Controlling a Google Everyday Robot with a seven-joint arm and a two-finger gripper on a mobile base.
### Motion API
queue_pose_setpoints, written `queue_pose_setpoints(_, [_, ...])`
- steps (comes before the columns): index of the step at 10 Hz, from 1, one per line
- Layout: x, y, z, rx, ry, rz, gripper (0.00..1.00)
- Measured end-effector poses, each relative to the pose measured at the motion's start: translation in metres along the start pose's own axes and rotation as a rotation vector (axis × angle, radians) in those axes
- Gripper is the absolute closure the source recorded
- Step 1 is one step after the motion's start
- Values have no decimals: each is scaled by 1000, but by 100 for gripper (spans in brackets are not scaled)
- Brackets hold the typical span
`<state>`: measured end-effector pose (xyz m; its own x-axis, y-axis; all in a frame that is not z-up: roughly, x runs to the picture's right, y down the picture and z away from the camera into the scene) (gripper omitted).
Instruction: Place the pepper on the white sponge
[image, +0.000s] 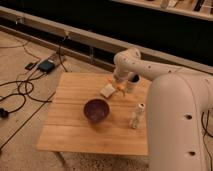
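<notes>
The white sponge (107, 90) lies flat on the wooden table (75, 125), toward the far side. My gripper (119, 85) hangs just right of the sponge, pointing down, at the end of the white arm (131, 59). It is shut on the small orange-red pepper (120, 89), which sticks out below the fingers, close to the sponge's right edge and well above the tabletop. The pepper is beside the sponge, not over it.
A purple bowl (96, 109) sits in front of the sponge. A pale cup with a dark inside (133, 82) stands right behind the gripper. A white spotted bottle-shaped figure (135, 116) stands at the right. Cables and a small box (46, 65) lie on the floor at left.
</notes>
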<state>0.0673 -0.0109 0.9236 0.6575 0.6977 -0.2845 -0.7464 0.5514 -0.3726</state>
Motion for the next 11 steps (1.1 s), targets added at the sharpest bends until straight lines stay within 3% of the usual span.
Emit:
queue_pose_setpoints(2, [-5, 4, 14, -4, 14, -8, 100])
queue_pose_setpoints(6, [-6, -11, 42, 6, 43, 26, 100])
queue_pose_setpoints(11, [-25, -7, 42, -16, 30, 3, 100])
